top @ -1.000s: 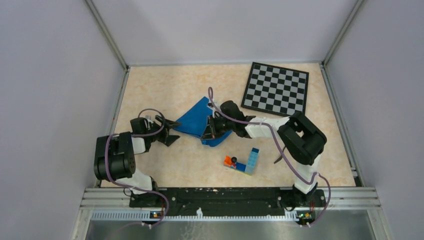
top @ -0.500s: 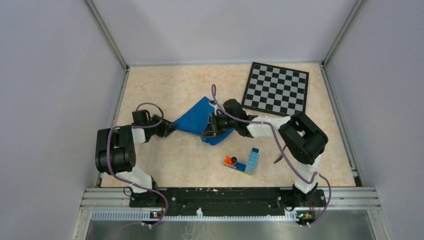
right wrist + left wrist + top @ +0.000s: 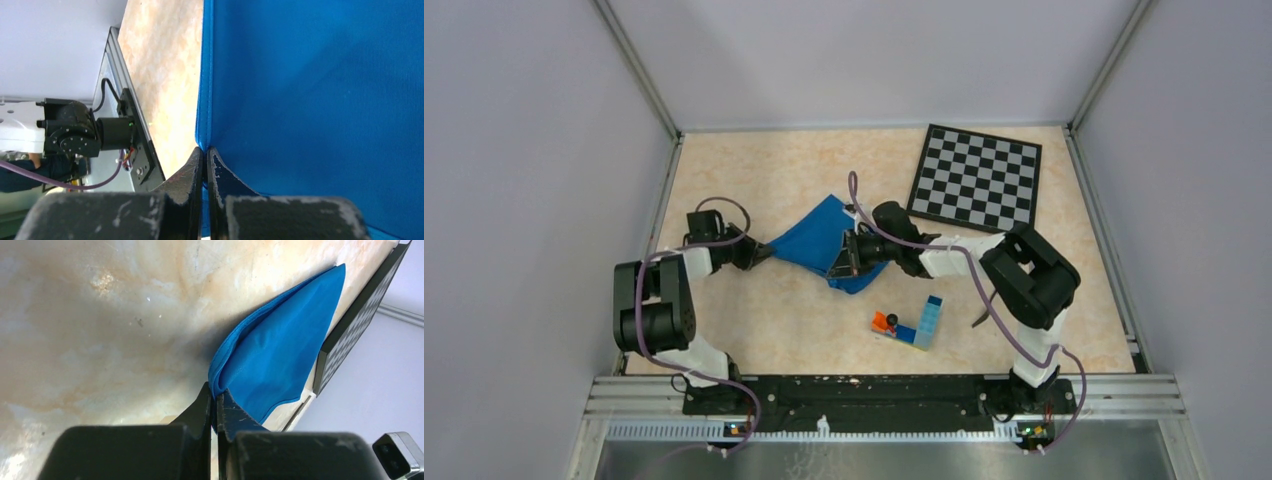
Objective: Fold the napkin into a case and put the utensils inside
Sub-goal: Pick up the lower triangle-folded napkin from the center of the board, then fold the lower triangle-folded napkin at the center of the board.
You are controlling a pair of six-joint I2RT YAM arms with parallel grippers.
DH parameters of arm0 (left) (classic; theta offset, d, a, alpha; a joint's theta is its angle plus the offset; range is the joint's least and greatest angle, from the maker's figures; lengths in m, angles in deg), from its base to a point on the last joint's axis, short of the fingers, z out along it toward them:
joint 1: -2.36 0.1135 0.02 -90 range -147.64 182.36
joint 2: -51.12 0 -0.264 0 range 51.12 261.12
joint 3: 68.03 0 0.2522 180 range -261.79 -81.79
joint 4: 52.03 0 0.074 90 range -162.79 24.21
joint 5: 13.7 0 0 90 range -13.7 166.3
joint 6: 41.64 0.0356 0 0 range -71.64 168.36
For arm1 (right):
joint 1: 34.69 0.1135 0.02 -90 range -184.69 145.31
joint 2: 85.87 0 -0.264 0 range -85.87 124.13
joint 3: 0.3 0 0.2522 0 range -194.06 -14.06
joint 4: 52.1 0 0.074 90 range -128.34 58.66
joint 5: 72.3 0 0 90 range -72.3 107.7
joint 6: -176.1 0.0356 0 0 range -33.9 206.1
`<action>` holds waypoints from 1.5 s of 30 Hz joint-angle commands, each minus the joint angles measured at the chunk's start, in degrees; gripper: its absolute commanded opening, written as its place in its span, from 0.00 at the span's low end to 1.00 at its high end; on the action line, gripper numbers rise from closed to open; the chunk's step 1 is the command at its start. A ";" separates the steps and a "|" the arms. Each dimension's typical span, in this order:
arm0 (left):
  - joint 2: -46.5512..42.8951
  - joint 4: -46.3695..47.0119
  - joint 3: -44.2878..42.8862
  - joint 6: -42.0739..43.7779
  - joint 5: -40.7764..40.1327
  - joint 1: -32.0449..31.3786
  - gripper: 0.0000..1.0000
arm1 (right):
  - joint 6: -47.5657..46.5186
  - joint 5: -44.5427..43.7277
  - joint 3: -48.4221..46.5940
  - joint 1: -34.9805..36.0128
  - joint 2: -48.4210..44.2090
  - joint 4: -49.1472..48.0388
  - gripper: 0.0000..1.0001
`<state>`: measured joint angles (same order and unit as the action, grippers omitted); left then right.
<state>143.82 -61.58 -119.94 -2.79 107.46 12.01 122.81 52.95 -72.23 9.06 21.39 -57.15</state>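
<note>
The bright blue napkin (image 3: 814, 240) lies partly folded mid-table, its near edge lifted. My left gripper (image 3: 759, 253) is shut on the napkin's left corner; in the left wrist view the cloth (image 3: 280, 350) is bunched between the tips of that gripper (image 3: 216, 396). My right gripper (image 3: 848, 256) is shut on the napkin's front edge; in the right wrist view the hem (image 3: 310, 90) runs down into its closed tips (image 3: 205, 152). A slim dark utensil end (image 3: 979, 318) pokes out beside the right arm; I cannot tell which one it is.
A chessboard (image 3: 976, 177) lies at the back right, its edge (image 3: 350, 335) just behind the napkin. A small pile of toy bricks (image 3: 914, 325) sits in front of the napkin. Metal rails and grey walls close in the table.
My left gripper has moved slightly back and left at the napkin's left corner and gone from open to shut on it. The right gripper keeps its hold and has hardly moved.
</note>
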 commanded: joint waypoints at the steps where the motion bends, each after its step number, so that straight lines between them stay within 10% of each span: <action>1: -5.66 -9.46 -3.34 3.22 -5.35 0.54 0.00 | 2.09 3.24 1.78 1.10 -2.51 -4.67 0.00; 12: -8.43 -36.51 -16.26 -7.31 -23.14 -4.22 0.00 | 15.03 6.75 5.84 1.54 1.96 -15.77 0.00; 31: 19.95 -76.05 -58.19 -32.46 -51.12 -25.52 0.00 | 7.43 7.64 6.47 -6.91 0.96 -1.62 0.00; 45: 11.98 -74.48 -47.97 -22.99 -52.33 -20.37 0.00 | 10.46 5.78 2.09 2.71 1.98 -3.78 0.00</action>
<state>163.58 -136.53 -172.75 -29.87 59.46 -12.47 132.42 58.67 -67.38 8.12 23.60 -59.88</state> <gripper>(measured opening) 0.019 0.009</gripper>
